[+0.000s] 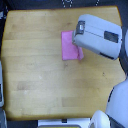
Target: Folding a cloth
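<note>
My pincer (78,44) hides under my arm, grip unclear; I should carry the cloth (69,46) edge squarely across.

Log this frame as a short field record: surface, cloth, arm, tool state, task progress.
surface: wooden table, seen from above
cloth: pink cloth lying flat on the table, upper middle of the exterior view; its right edge is hidden under the arm
arm: grey-white robot arm reaching in from the exterior view's right, over the cloth's right side
tool: hidden beneath the arm's casing; open or shut cannot be told
contact: cannot tell whether the cloth is gripped
task progress: cloth shows as a narrow upright rectangle; layers cannot be made out
</note>
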You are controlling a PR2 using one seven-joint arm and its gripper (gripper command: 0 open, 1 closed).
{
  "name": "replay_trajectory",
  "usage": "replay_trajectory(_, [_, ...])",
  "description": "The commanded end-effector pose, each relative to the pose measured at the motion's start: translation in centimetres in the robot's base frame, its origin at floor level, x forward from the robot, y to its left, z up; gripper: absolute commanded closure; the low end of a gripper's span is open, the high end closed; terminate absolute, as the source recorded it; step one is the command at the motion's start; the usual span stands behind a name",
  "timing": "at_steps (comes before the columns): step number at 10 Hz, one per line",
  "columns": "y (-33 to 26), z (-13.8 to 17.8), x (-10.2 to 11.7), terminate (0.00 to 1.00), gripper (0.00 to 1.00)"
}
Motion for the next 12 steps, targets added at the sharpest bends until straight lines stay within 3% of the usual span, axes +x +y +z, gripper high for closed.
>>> replay_trajectory(1, [7.9,-4.2,1.1,0.0,1.0])
replay_trajectory(9, [13.5,-7.5,6.1,0.0,1.0])
replay_trajectory(12, [13.0,-8.1,5.6,0.0,1.0])
